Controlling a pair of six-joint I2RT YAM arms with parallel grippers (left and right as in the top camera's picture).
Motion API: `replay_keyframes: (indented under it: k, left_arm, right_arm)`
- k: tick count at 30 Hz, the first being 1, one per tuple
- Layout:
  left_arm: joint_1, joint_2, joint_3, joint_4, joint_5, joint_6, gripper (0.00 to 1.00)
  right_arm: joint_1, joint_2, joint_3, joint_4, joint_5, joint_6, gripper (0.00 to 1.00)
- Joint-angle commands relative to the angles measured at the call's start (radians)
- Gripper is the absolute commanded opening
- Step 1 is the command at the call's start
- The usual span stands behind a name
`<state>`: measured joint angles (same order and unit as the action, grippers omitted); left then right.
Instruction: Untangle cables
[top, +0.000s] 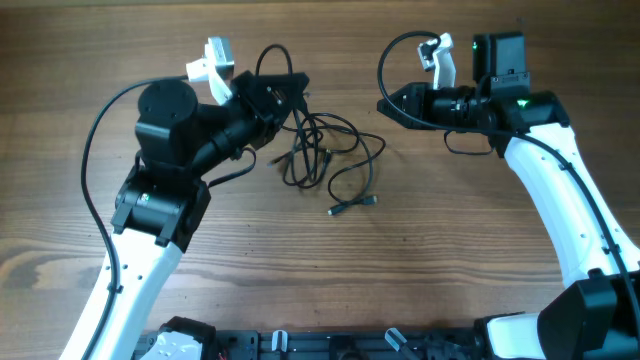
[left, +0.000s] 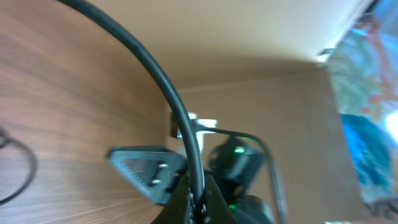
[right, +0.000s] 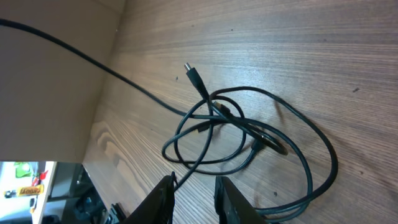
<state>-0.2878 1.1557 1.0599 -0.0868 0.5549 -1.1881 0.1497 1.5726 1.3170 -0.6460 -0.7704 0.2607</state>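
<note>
While the left gripper (top: 292, 92) is clamping one strand, the knotted cables (right: 214, 112) are lying on the tabletop (top: 450, 260) well below it; the right gripper (right: 194, 186) is hovering parted and empty, probably needing to seize a free loop and pull.

The overhead camera looked straight down on the table (top: 450, 250) from well above, taking in both arms. The left wrist camera sat close behind the left gripper (left: 199, 208), facing past its tips toward the right gripper (left: 146, 171). The right wrist camera looked over the right gripper (right: 196, 202) at the cables (right: 214, 112) just ahead. Overhead showed the same cables (top: 312, 140).
</note>
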Motion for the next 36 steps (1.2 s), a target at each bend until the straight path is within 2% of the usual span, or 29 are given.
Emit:
replay_keyframes:
  k: [1, 10, 14, 23, 36]
  left_arm:
    - [0.004, 0.006, 0.007, -0.087, -0.05, 0.126, 0.04]
    - [0.004, 0.059, 0.006, -0.275, -0.112, 0.263, 0.04]
    - [0.004, 0.13, 0.006, -0.332, -0.111, 0.27, 0.04]
    - [-0.015, 0.3, 0.006, -0.355, -0.103, 0.374, 0.04]
    - [-0.025, 0.306, 0.006, -0.348, -0.104, 0.396, 0.04]
  right_arm:
    - [0.002, 0.013, -0.001, 0.002, -0.013, 0.002, 0.24]
    - [0.002, 0.013, -0.001, 0.0, -0.013, 0.001, 0.24]
    - [0.002, 0.014, -0.001, -0.002, -0.013, 0.002, 0.24]
    - [0.002, 0.025, -0.001, -0.019, 0.011, 0.0, 0.24]
    - [0.002, 0.027, -0.001, -0.019, 0.018, 0.0, 0.24]
